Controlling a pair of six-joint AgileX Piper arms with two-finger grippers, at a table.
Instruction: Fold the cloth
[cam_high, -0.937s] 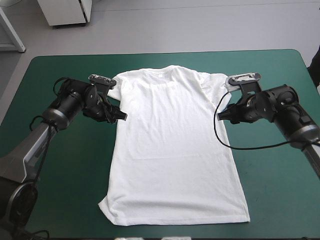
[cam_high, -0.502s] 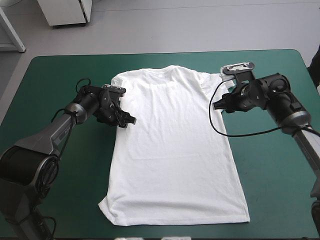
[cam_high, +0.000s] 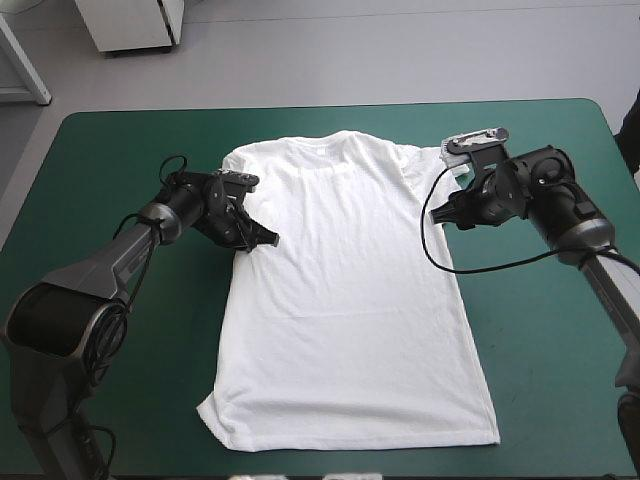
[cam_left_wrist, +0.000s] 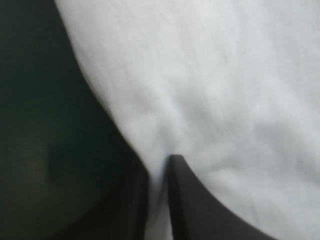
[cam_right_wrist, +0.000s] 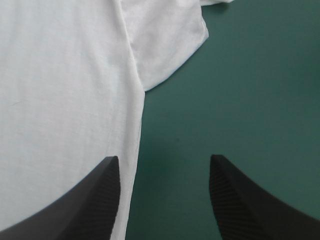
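White short-sleeved T-shirt (cam_high: 345, 300) lies spread flat mid-table on the teal-green cover (cam_high: 540, 380), collar toward the far edge. The left gripper (cam_high: 262, 240), broad black fins, is closing on the side hem under the sleeve. The right gripper (cam_right_wrist: 165, 161) gapes well above the opposite hem — not yet biting. Judgement: seat it deep over both layers, then lift both sides evenly.

Cannot see the T-shirt (cam_high: 340, 300) sleeve under the left hand (cam_high: 268, 241); blurred up close, cut off all round.
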